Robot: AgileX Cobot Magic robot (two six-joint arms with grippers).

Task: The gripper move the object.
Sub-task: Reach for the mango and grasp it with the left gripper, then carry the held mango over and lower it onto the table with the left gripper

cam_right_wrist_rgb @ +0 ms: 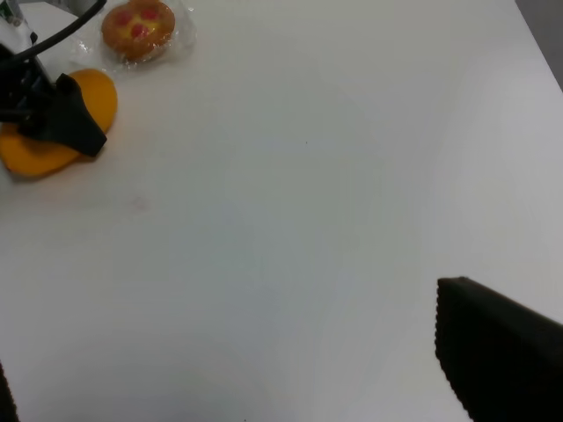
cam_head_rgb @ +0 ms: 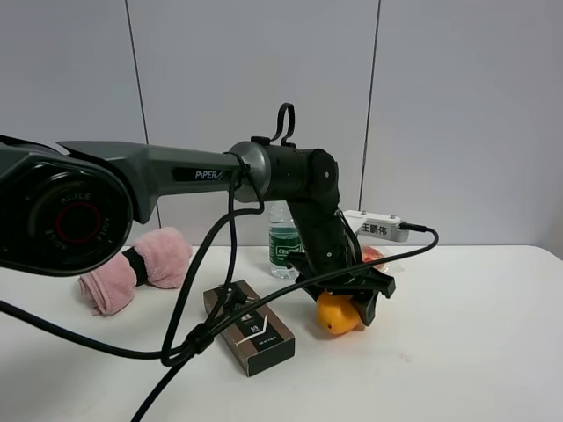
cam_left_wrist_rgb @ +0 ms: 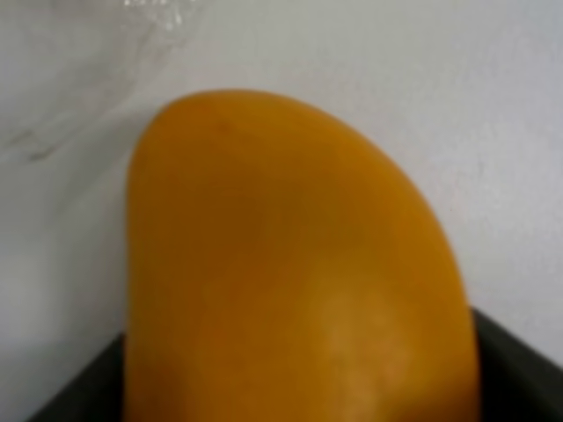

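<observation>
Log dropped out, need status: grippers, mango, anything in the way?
Left gripper closed on the mango, low at the table; lift unclear. Right gripper open over bare table. Wrapped pastry close behind mango, brown box beside it.

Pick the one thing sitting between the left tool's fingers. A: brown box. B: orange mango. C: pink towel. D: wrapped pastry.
B: the left tool has a finger on each side of the mango on the table, and the fruit fills the left wrist view.
</observation>
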